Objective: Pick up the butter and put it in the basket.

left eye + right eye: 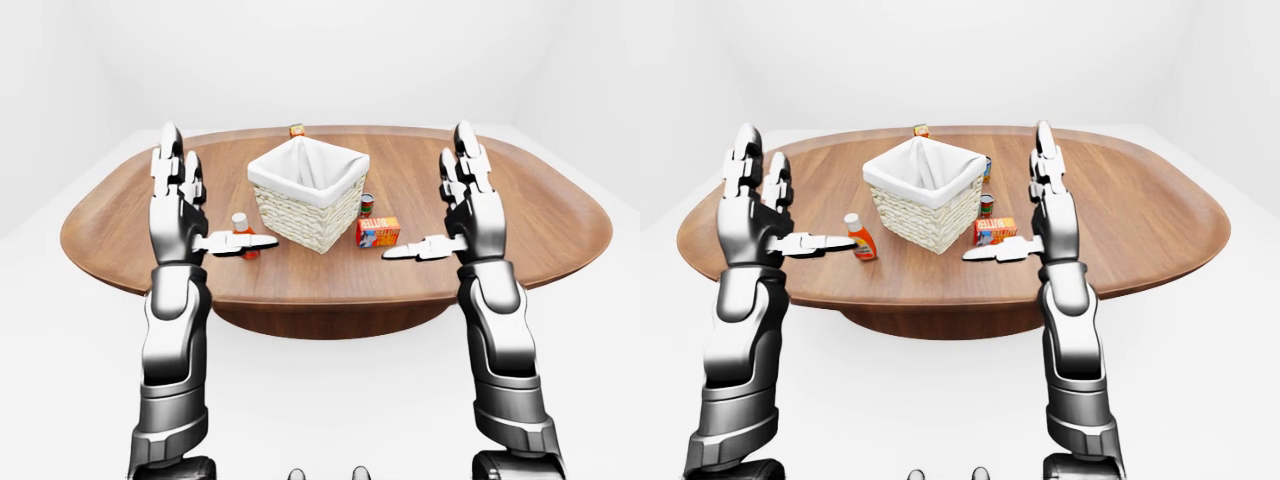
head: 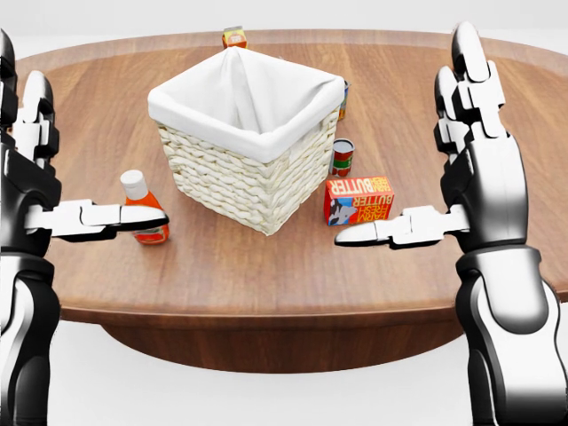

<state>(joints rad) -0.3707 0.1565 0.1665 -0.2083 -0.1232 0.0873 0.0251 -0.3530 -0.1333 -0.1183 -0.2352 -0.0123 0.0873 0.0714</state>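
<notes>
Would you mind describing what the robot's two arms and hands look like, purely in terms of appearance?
Both arms are glossy silver-grey metal built from rounded segments with dark black joints between them. The left hand and right hand match: each has three blocky, segmented fingers, chrome plates over black knuckles. No cables, markings or sleeves are visible.

Left hand (image 2: 35, 191) and right hand (image 2: 470, 177): polished silver-grey metal shells with black joints. Each carries three segmented fingers (image 2: 466, 67), blocky links, rounded tips. Forearms are smooth tapered chrome casings; dark bands separate wrist, elbow and upper-arm sections. No cables, screws or markings discernible.
</notes>
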